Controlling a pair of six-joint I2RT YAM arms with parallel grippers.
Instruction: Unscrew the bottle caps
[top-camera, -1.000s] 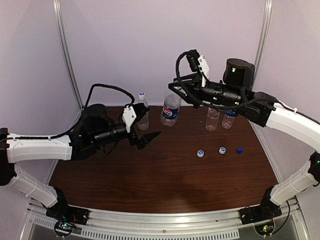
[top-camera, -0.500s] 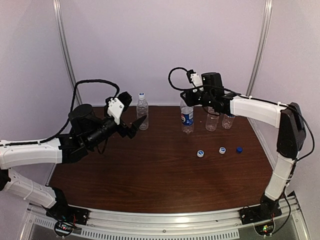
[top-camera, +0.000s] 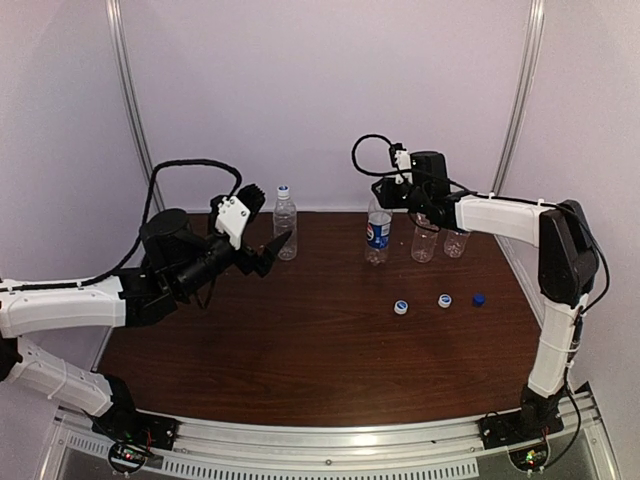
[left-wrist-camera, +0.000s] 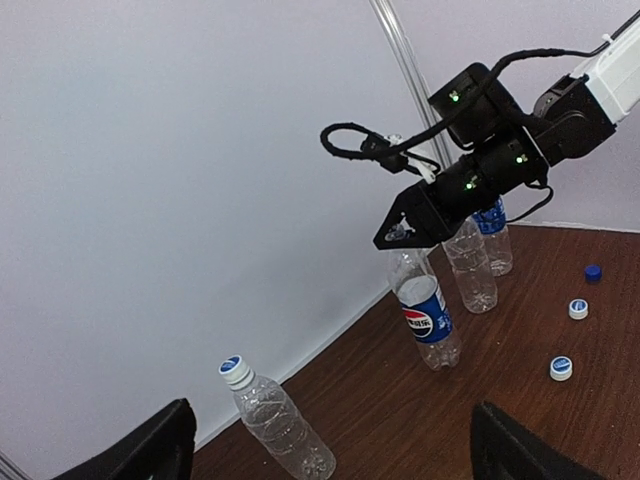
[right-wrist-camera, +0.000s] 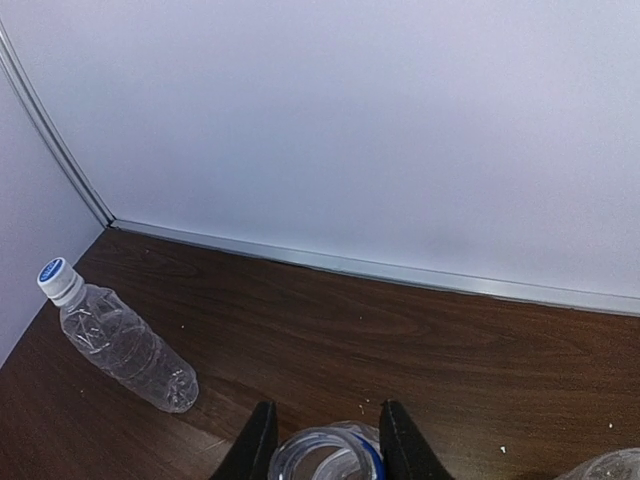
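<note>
Right pincer (right-wrist-camera: 325, 410) clasps the uncapped Pepsi bottle (top-camera: 377, 235) by its neck; left pincer (left-wrist-camera: 330, 407) gapes wide near a capped clear bottle (top-camera: 286, 225).

There are four bottles (top-camera: 424, 240): one Pepsi bottle (top-camera: 377, 232), one blue-labelled bottle (top-camera: 459, 238) and two plain bottles (top-camera: 286, 228). There are four caps (top-camera: 444, 300): three loose caps (top-camera: 401, 307) and one screwed-on cap (top-camera: 284, 189).

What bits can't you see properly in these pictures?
Right wrist view: the bottom edge cuts off the clear plastic Pepsi-label bottle below its mouth.
Top view: the right gripper covers that bottle's neck, so its grip is unclear.
Top view: the right arm hides the clear blue-label bottle's top.
</note>
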